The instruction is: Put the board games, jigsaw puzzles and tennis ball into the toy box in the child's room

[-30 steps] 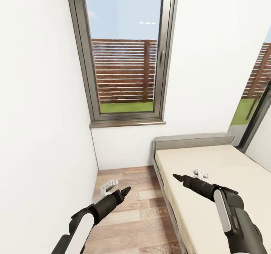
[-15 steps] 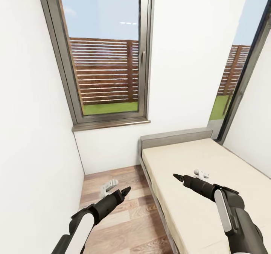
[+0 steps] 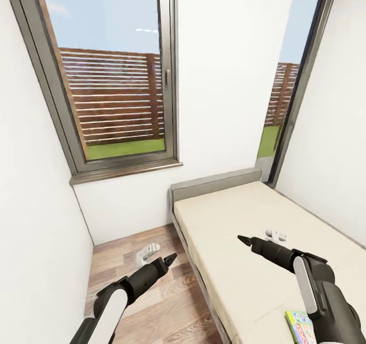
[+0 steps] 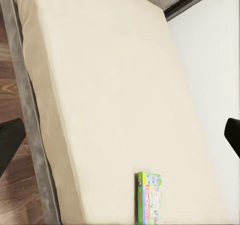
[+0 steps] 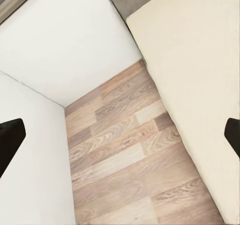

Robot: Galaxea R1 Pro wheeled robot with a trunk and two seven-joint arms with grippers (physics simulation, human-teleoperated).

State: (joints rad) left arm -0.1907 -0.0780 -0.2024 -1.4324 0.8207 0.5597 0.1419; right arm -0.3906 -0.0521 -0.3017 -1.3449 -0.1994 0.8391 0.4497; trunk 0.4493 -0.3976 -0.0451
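Head view: a narrow room w/ white walls, wood-plank floor [image 3: 137, 293], a tall grey-framed window [image 3: 101, 79] giving on a slatted brown fence and grass. A bed [image 3: 239, 242] w/ a plain cream mattress and grey frame runs along the right wall.

Left gripper [image 3: 171, 257] hangs over the floor, right gripper [image 3: 243, 240] over the mattress; each reads as a dark pointed tip, fingers spread wide open, holding nothing.

One game [image 3: 300, 326], a flat green-edged printed box, lies on the mattress at the near right, partly hidden by the right arm.

Left wrist view gives more of it: game [image 4: 149, 197] flat on the cream mattress, about midway across, colourful print, too blurred to read.

Right wrist view: floor planks [image 5: 125, 150], white wall corner, mattress edge.
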